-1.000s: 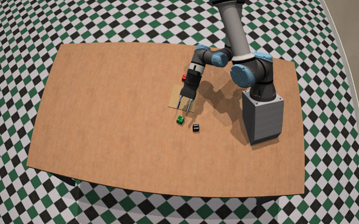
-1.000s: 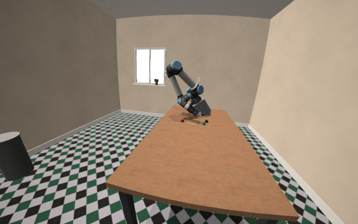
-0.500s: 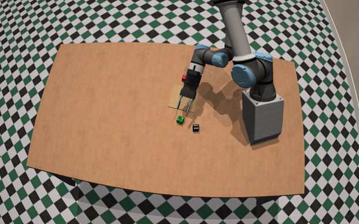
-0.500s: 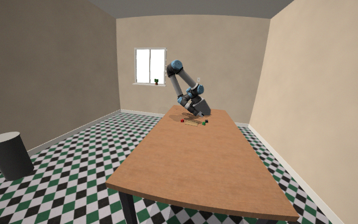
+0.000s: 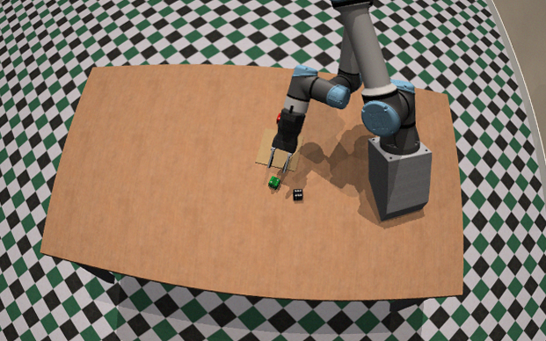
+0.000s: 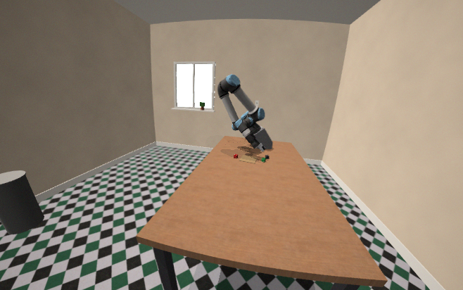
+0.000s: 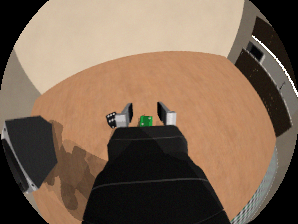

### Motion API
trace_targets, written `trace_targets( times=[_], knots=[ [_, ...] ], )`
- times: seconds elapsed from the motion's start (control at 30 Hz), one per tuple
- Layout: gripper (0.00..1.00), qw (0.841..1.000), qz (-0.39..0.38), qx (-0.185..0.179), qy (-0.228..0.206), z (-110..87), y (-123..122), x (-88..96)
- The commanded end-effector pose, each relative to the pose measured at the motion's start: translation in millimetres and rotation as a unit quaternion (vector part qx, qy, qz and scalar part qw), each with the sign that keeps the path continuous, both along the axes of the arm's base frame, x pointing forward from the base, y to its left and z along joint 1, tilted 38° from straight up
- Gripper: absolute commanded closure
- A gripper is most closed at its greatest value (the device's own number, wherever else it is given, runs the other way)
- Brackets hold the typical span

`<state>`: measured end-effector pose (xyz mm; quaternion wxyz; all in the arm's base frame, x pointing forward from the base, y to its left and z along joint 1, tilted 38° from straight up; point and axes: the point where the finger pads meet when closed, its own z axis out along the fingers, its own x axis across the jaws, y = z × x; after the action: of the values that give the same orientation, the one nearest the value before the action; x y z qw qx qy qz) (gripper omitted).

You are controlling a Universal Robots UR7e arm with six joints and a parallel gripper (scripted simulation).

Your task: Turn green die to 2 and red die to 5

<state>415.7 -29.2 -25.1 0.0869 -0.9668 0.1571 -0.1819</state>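
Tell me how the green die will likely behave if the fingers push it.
The green die looks like a small solid cube, so it probably won't bend or squash. Its flat faces suggest it would slide rather than roll freely. It is about as tall as it is wide, so a high push might tip it onto another face.

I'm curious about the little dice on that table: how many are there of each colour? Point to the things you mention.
Green: 1, the die (image 5: 274, 182) (image 6: 263, 160) (image 7: 146, 121) just off the mat (image 5: 264, 154) (image 6: 248, 159).
Black: 1, the die (image 5: 298, 194) (image 6: 267, 157) (image 7: 111, 119) near the green one.
Red: 1, the die (image 5: 278, 118) (image 6: 236, 156) partly hidden by the gripper (image 5: 277, 161) (image 6: 262, 149) (image 7: 145, 108) from above.
Total: 3 dice.
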Motion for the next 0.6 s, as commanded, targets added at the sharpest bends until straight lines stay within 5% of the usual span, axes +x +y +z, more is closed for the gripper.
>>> trace_targets(
  times=[0.0, 0.57],
  knots=[
    [0.13, 0.999, -0.017, -0.047, 0.016, 0.3, 5.2, 2.4],
    [0.13, 0.966, -0.086, -0.229, 0.085, -0.9, 24.6, 10.8]
  ],
)
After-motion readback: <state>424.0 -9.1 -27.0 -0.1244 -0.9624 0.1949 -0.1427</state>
